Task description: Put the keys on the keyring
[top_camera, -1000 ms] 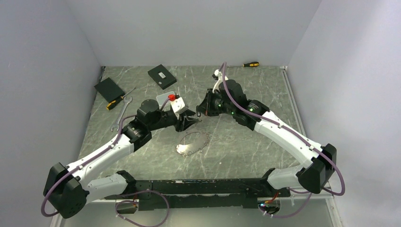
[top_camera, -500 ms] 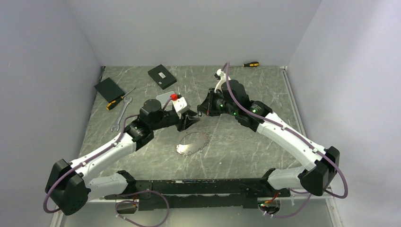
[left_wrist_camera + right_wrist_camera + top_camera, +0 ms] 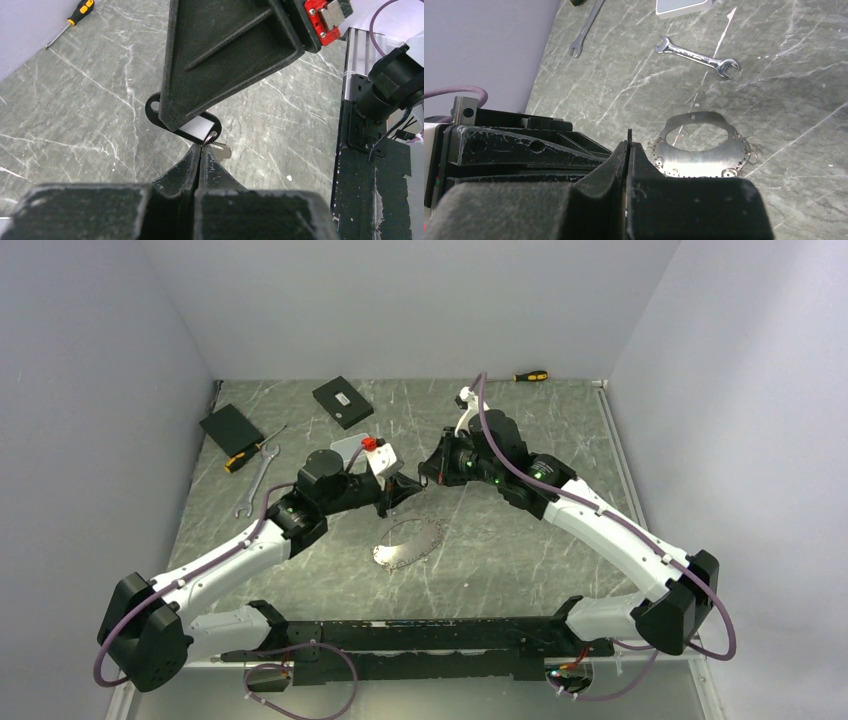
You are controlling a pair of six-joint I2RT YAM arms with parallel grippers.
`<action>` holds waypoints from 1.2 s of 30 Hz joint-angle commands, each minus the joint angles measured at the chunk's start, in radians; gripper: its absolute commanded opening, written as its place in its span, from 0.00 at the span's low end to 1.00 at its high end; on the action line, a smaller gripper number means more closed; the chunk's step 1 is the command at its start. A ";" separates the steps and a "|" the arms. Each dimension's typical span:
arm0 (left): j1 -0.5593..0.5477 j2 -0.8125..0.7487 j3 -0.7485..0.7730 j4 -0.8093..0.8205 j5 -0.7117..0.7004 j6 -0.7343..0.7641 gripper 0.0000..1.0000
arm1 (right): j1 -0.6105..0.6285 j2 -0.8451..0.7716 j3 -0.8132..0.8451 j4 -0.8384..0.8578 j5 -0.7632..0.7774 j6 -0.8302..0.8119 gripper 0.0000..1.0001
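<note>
Centrally, above the tabletop, two tools are meeting tip to tip.

Left tool: fingers are pressing together, and the tips are nipping the key at the small wire loop by its head. The short silver blade is sticking out to the right of the tips in the left wrist frame. Whether the nip is bearing on the loop or on the head itself cannot be told.

Right tool: fingers are pressing together and pinching the black tag with the white label. The tag is showing edge-on between the fingers in the right wrist frame, and is poking out beneath that tool at mid-frame in the left wrist frame. Tag and key are hanging together, clear of the tabletop.

Keyring: a silvery oval loop with small rings along its edge is lying flat on the tabletop, with neither tool touching it. In the top view it is sitting at centre frame, directly below the meeting tools, with its long axis running lower left to upper right. In the right wrist frame it is lying right of the tips, long axis across the frame. The left tool is sitting slightly nearer to it.

Judgement: no key is on the keyring yet, and the coming move is likely calling for the key to travel down-frame to the loop.

Also lying about: a wrench in the upper right of the right wrist frame.
</note>
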 commanded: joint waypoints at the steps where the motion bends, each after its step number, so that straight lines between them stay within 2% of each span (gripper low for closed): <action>1: -0.006 -0.007 0.030 0.069 0.008 -0.016 0.00 | 0.005 -0.035 -0.011 0.028 0.014 0.013 0.00; 8: -0.007 -0.045 0.044 -0.040 -0.024 0.035 0.00 | 0.005 -0.049 -0.047 0.030 0.037 0.007 0.00; 11: -0.007 -0.061 0.040 -0.054 -0.034 0.032 0.00 | 0.005 -0.051 -0.064 0.035 0.032 0.007 0.10; 13: -0.006 -0.065 0.040 -0.056 -0.036 0.023 0.00 | 0.005 -0.051 -0.073 0.043 0.029 0.010 0.11; 16: -0.007 -0.067 0.034 -0.057 -0.038 0.013 0.00 | 0.004 -0.047 -0.078 0.044 0.028 0.012 0.26; 20: -0.006 -0.080 0.027 -0.072 -0.054 0.014 0.00 | 0.003 -0.056 -0.085 0.027 0.051 0.004 0.59; 22: -0.007 -0.088 0.028 -0.093 -0.067 0.021 0.00 | 0.003 -0.066 -0.094 0.017 0.067 -0.013 0.67; 26: -0.006 -0.097 0.042 -0.142 -0.074 0.036 0.00 | 0.002 -0.107 -0.126 0.015 0.115 -0.103 0.72; 31: -0.007 -0.097 0.065 -0.211 -0.056 0.046 0.00 | 0.002 -0.203 -0.209 0.088 0.120 -0.251 0.78; 36: -0.006 -0.098 0.079 -0.236 -0.040 0.034 0.00 | 0.002 -0.299 -0.313 0.209 -0.021 -0.387 0.80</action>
